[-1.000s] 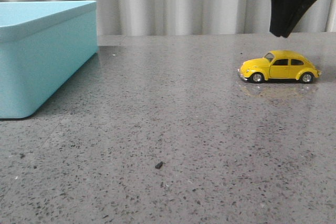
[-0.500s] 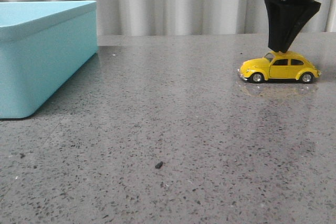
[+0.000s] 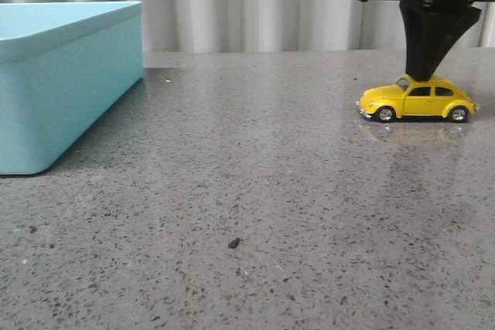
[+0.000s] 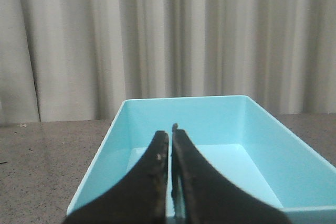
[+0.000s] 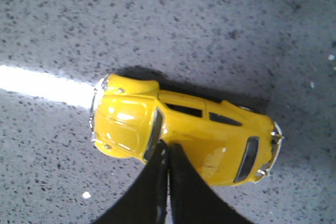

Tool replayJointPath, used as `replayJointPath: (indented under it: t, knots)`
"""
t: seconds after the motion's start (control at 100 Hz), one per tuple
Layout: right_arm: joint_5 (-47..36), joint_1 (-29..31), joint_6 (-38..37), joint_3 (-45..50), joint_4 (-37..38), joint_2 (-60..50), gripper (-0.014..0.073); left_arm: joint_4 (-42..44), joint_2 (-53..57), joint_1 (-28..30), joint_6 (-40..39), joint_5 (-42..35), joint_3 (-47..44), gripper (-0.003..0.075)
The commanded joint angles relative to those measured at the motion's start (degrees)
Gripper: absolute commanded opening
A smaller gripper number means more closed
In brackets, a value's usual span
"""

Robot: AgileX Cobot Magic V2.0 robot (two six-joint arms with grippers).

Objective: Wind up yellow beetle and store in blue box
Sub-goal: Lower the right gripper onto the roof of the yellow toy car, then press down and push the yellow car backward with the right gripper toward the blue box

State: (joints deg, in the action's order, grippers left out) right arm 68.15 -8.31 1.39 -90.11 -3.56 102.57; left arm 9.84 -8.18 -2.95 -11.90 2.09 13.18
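Note:
The yellow beetle (image 3: 418,99) stands on its wheels on the grey table at the far right, nose to the left. My right gripper (image 3: 422,75) is shut with nothing between its fingers, and its tips press down on the car's roof; the right wrist view shows the tips (image 5: 168,148) on the roof of the beetle (image 5: 189,135), just behind the windscreen. The blue box (image 3: 62,75) stands at the far left. My left gripper (image 4: 171,129) is shut and empty, hovering over the near end of the blue box (image 4: 210,145), whose inside looks empty.
The grey speckled table (image 3: 247,191) has a small dark crumb (image 3: 233,243) near the front middle. A pleated grey curtain (image 3: 247,5) closes off the back edge of the table.
My right gripper came down from above onto the beetle's roof. The car has since shifted slightly to the right under the tips. The box has not moved.

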Motion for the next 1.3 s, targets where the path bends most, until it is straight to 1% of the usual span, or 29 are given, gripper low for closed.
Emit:
replayJointPath:
  t: [0.0, 0.06, 0.22, 0.45, 0.82, 0.89, 0.99, 1.09, 1.18, 1.29]
  knots:
    - [-0.2, 1.3, -0.3, -1.5, 2.0, -2.0, -0.0050, 0.0, -1.1, 0.4, -0.6, -5.0, 2.1, -0.0021]
    - [0.3, 1.8, -0.8, -1.5, 3.6, -2.0, -0.0050, 0.0, -1.1, 0.4, -0.6, -5.0, 2.1, -0.0021]
    - [0.9, 3.2, -1.0, -1.5, 4.4, -2.0, -0.0050, 0.0, -1.1, 0.4, -0.6, -5.0, 2.1, -0.0021]
    - [2.5, 4.8, -1.7, -1.5, 9.1, -1.6, -0.0050, 0.0, -1.1, 0.4, -0.6, -5.0, 2.1, -0.0021]
    - [3.1, 6.6, -2.0, -1.5, 11.6, -1.5, -0.0050, 0.0, -1.1, 0.4, -0.6, -5.0, 2.1, -0.0021]
    - [2.4, 6.6, -2.0, -1.5, 10.5, -1.8, -0.0050, 0.0, -1.1, 0.4, -0.6, -5.0, 2.1, -0.0021]
    - [1.0, 6.5, -1.4, -2.3, 6.8, -4.7, -0.0050, 0.0, -1.1, 0.4, -0.6, -5.0, 2.1, -0.0021]
    - [0.6, 6.5, -0.6, -5.6, 1.0, -8.1, -0.0050, 0.0, -1.1, 0.4, -0.6, -5.0, 2.1, -0.0021]
    - [1.0, 6.5, 0.6, -8.4, -2.5, -9.8, -0.0050, 0.0, -1.1, 0.4, -0.6, -5.0, 2.1, -0.0021]
    - [2.4, 6.3, 0.9, -10.6, -4.0, -10.3, -0.0050, 0.0, -1.1, 0.4, -0.6, -5.0, 2.1, -0.0021]
